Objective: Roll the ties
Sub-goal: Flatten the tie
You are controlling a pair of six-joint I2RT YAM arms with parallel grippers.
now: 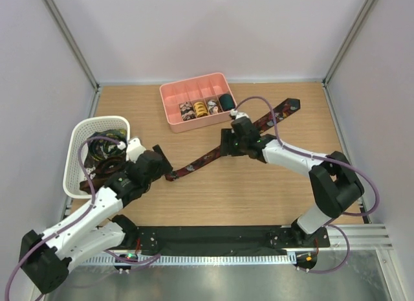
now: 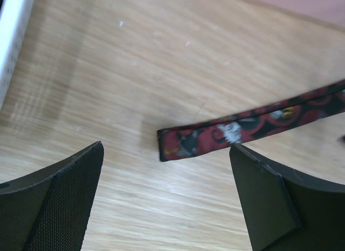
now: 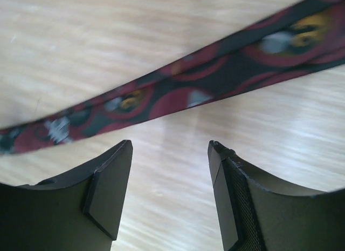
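Four coils [image 1: 204,108] already sit in the pink divided tray [image 1: 194,89]; more ties [image 1: 103,155] wait in the white mesh basket [image 1: 97,122]. The red-patterned tie [image 1: 202,160] lies flat and unrolled on the bench [image 1: 259,191]. Your left fingers [image 2: 64,197] hang spread over its narrow end, your right fingers [image 3: 108,186] spread above its middle, neither gripping it; this roll is not yet begun.

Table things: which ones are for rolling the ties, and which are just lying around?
For the job: red-patterned tie, rolled ties, pink tray, white mesh basket, left gripper, right gripper, both with jaws open.
Just lying about: nothing.
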